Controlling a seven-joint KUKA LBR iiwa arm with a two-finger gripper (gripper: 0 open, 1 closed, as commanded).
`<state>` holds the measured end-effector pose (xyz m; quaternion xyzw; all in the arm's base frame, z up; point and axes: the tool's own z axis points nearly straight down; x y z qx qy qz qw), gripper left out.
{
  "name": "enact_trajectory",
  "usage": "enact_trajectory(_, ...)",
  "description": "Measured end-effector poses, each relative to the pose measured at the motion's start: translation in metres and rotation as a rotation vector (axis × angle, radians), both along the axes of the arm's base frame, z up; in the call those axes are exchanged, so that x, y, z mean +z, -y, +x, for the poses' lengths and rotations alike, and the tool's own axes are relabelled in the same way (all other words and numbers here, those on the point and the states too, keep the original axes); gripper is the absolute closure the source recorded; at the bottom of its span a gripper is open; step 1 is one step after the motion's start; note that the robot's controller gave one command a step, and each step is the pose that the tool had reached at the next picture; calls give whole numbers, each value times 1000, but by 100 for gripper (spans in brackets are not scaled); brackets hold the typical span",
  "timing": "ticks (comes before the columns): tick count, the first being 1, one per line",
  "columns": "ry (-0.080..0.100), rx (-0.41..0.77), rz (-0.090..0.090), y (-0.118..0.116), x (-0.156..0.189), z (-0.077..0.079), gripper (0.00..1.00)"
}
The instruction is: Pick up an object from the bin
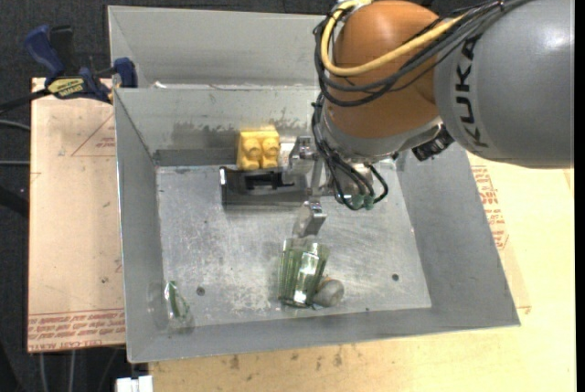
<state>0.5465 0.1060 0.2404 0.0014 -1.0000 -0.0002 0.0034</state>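
Observation:
My gripper [311, 221] hangs below the orange dome, near the middle of the bin. Its tip is just above the upper end of a clear greenish plastic cup [302, 274] that lies on its side by the front wall. A small grey rounded piece [329, 292] rests against the cup's lower right. Just left of the gripper, a flat black tool-like thing [260, 187] lies on the floor. Behind it, a yellow two-stud block [258, 148] sits against the back wall. Whether the gripper touches the cup is unclear.
A small clear greenish scrap [175, 301] lies in the front left corner. The arm and its dome cover the back right part of the bin. Bare floor stretches along the left side and the front right.

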Motion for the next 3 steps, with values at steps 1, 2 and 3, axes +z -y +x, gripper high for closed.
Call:
enact_trajectory(1, 8, -3, 1, 1, 4, 2, 0)
enact_trajectory(2, 14, -1, 2, 7, -62, 37, 0)
enact_trajectory(3, 7, 67, 1, 32, -82, 69, 0)
